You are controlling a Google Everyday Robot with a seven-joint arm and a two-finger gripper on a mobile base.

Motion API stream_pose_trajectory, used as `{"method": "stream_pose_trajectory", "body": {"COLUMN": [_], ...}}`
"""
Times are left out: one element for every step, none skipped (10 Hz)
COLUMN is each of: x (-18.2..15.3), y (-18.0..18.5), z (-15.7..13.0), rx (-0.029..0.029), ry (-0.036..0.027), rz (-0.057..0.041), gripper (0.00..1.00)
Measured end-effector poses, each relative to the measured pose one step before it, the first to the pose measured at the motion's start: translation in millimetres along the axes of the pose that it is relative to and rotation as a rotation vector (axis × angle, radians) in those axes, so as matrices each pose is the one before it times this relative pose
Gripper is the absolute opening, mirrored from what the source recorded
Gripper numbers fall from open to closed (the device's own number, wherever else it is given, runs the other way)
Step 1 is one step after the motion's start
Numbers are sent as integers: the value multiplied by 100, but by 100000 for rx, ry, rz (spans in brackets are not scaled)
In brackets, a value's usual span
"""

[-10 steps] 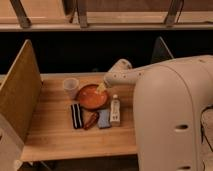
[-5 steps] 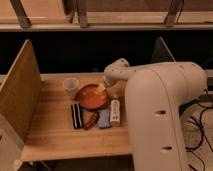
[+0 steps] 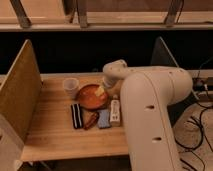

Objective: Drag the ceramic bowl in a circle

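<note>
The ceramic bowl [image 3: 90, 96], shallow and orange-red, sits on the wooden table [image 3: 55, 135] near its back middle. My gripper [image 3: 102, 91] reaches down from the white arm [image 3: 150, 110] onto the bowl's right side, its pale fingertips at or just inside the rim. The jaws stand open. Whether they touch the bowl I cannot tell. The arm's bulk covers the table's right part.
A small translucent cup [image 3: 71, 87] stands just left of the bowl. In front of the bowl lie a dark striped packet [image 3: 76, 115], a brown item [image 3: 91, 120], a blue packet [image 3: 104, 118] and a white bottle [image 3: 115, 111]. Upright panels [image 3: 20, 95] flank the table.
The arm has swung left and farther from the camera, and the gripper has come down almost straight toward the bowl's right side. The bowl has not visibly moved.
</note>
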Motion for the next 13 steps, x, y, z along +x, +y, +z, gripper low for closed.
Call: {"method": "stream_pose_trajectory", "body": {"x": [-540,-507,-317,-147,-129,32,-42,-199,-297,-759,-460,144,558], "y": [-444,-176,65,306,440,395,426,196,62,-364,-1131,-1484,-1498], "z": [140,-26,238,378,322,375,400,94,-58,-863,-1477,-1421,-1086], "rx": [1163,728,-59,-733,-1069,-975,-1163,-362,-22,1020,3323,3792,3387], "ry": [640,-261,-60,50,-21,304,164,-192,-824,-2693,-2448,-892,269], "rz": [-1715,-1370,-1146,-664,-477,-454,-459,-331,-92,46,15,562,1130], "gripper": [66,58,47,36,26,18,6,1,0,0,0,0,0]}}
